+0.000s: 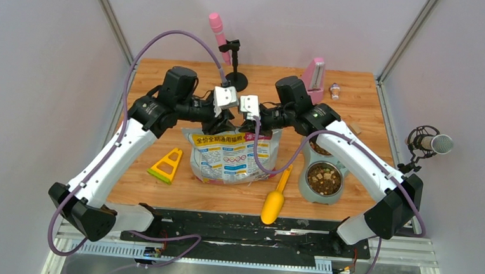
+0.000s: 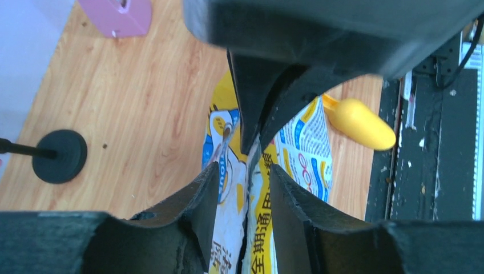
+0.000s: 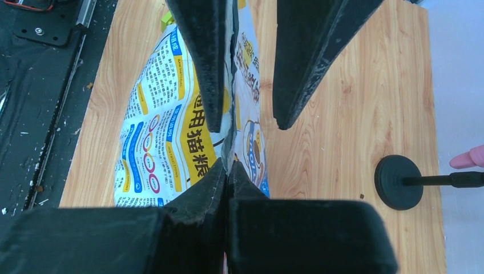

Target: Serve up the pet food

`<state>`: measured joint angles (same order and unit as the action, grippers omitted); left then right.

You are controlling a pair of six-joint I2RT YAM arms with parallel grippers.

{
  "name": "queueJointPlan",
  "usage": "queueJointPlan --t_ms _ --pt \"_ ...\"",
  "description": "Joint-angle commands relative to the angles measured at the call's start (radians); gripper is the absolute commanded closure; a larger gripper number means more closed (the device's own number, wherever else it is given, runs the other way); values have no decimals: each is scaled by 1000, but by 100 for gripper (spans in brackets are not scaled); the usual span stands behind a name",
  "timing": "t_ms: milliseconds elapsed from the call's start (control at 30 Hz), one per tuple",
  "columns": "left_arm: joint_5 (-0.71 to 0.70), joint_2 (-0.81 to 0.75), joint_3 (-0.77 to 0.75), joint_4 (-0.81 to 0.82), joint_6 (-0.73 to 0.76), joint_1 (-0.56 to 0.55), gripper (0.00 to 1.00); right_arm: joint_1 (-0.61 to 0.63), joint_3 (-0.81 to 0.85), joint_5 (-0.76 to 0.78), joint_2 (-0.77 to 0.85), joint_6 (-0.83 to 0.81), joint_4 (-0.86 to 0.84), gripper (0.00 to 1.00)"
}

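The pet food (image 1: 324, 178), brown kibble, lies in a grey bowl (image 1: 303, 182) at the right front. The yellow-white printed bag (image 1: 229, 156) stands mid-table, with its top edge held up. My right gripper (image 1: 254, 126) is shut on that top edge; the right wrist view shows its jaws (image 3: 228, 165) pinched together on the bag (image 3: 171, 125). My left gripper (image 1: 226, 121) is open. In the left wrist view its fingers (image 2: 242, 171) stand apart on either side of the bag's top edge (image 2: 254, 200). A yellow scoop (image 1: 275, 199) lies on the table right of the bag.
A yellow triangular clip (image 1: 167, 165) lies left of the bag. A black mic stand (image 1: 235, 80) with a pink microphone and a pink box (image 1: 316, 73) stand at the back. A second bowl (image 1: 319, 148) sits under my right arm. A microphone (image 1: 431, 143) juts in at the right.
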<state>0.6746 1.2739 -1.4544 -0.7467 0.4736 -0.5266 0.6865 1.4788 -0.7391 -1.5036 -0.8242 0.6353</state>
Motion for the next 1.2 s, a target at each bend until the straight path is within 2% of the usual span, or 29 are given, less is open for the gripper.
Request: queueJointPlan --t_ms 0,133,267,300,333,400,467,700,767,800,867,1000,1033,1067,1100,1167 --pt "-5 23 -32 -103 129 5 53 10 18 -51 40 0 -40 100" --pt "-39 24 -18 -106 127 5 53 10 21 -54 41 1 -39 100" --pt "-64 31 -4 -58 104 5 63 10 21 -55 42 3 -40 100" --pt "-69 34 -5 -61 106 5 71 10 19 -55 45 3 -40 100" --pt "-69 42 -10 -75 115 6 74 10 18 -52 46 3 -40 100" --pt "-62 46 -18 -105 150 5 94 10 16 -46 50 2 -40 100" --pt "-46 39 -14 -124 179 5 100 10 17 -46 50 0 -40 100" --pt "-42 17 -24 -174 224 5 100 10 15 -42 51 0 -39 100" --pt "-70 37 -43 -197 206 5 92 10 13 -42 52 3 -40 100" --pt "-76 43 -52 -221 203 6 78 10 13 -42 53 3 -40 100" --pt "-86 50 -62 -231 193 6 70 10 13 -40 55 4 -40 100" --pt "-84 38 -39 -208 194 6 63 10 14 -39 57 6 -39 100" --pt "-83 40 -38 -206 193 6 66 10 13 -40 58 7 -40 100" --pt "-83 42 -38 -205 191 5 84 10 12 -40 59 7 -40 100" --pt "-83 45 -41 -205 187 5 97 10 11 -38 60 8 -40 100" --pt "-85 44 -42 -212 196 5 100 10 9 -32 66 8 -40 100"
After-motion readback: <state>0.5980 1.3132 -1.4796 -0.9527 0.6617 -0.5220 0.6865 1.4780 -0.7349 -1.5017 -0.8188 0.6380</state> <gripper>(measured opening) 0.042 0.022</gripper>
